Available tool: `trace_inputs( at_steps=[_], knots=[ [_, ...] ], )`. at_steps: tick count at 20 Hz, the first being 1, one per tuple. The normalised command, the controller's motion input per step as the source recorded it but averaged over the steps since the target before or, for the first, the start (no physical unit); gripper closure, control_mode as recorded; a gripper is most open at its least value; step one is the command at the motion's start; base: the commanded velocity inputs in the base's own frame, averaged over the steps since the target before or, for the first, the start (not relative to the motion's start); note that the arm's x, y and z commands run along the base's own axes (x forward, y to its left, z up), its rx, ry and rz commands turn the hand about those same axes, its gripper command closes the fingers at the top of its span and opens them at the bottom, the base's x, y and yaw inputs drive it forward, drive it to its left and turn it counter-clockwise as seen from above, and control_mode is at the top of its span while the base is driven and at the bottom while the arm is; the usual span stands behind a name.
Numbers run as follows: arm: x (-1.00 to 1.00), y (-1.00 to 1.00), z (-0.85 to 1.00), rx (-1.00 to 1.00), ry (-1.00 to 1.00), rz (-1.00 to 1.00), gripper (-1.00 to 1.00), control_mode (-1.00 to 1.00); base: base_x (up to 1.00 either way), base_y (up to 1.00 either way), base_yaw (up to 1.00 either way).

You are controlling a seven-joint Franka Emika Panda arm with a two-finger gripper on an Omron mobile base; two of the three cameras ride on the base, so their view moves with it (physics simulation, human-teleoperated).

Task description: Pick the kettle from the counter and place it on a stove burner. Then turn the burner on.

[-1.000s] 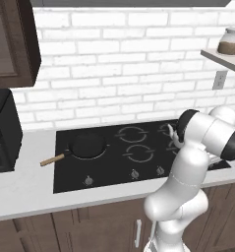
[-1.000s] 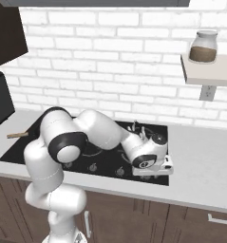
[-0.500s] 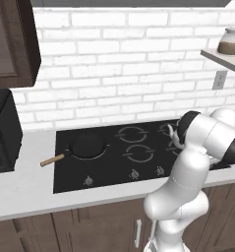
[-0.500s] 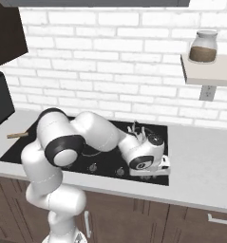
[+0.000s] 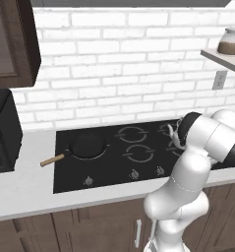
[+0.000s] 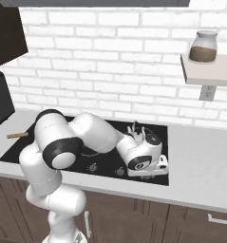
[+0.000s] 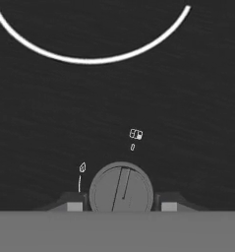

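The silvery kettle (image 6: 144, 137) stands on the right rear stove burner of the black cooktop (image 5: 111, 165), half hidden behind my hand; its spout (image 5: 175, 132) peeks out left of the arm. My gripper (image 6: 145, 171) points down at the cooktop's front edge. In the hand view my gripper (image 7: 121, 204) straddles a round grey control knob (image 7: 121, 187), one finger tip (image 7: 74, 205) on each side with a thin gap to the knob, so it is open. A white burner ring arc (image 7: 89, 58) lies beyond the knob. The pale counter (image 6: 203, 163) runs to the right.
A black frying pan (image 5: 87, 145) with a wooden handle (image 5: 52, 160) sits on the left burner. More knobs (image 5: 134, 174) line the cooktop's front. A black appliance (image 5: 1, 133) stands at the far left. A shelf with a jar (image 6: 203, 47) hangs at the right.
The fingers have drawn closer together around the knob. The hand has sunk slightly toward the cooktop; the kettle and pan have not moved.
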Motion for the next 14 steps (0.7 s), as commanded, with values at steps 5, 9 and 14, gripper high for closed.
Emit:
trace_inputs(
  at_steps=[5, 9, 14],
  knots=[
    [0.00, 0.12, -0.09, 0.00, 0.00, 0.25, 1.00, -1.00, 0.00, 0.00, 0.00],
    [0.00, 0.18, -0.17, 0.00, 0.00, 0.28, 1.00, -1.00, 0.00, 0.00, 0.00],
    [0.04, 0.21, -0.22, -0.02, 0.00, 0.30, 1.00, -1.00, 0.00, 0.00, 0.00]
  ],
)
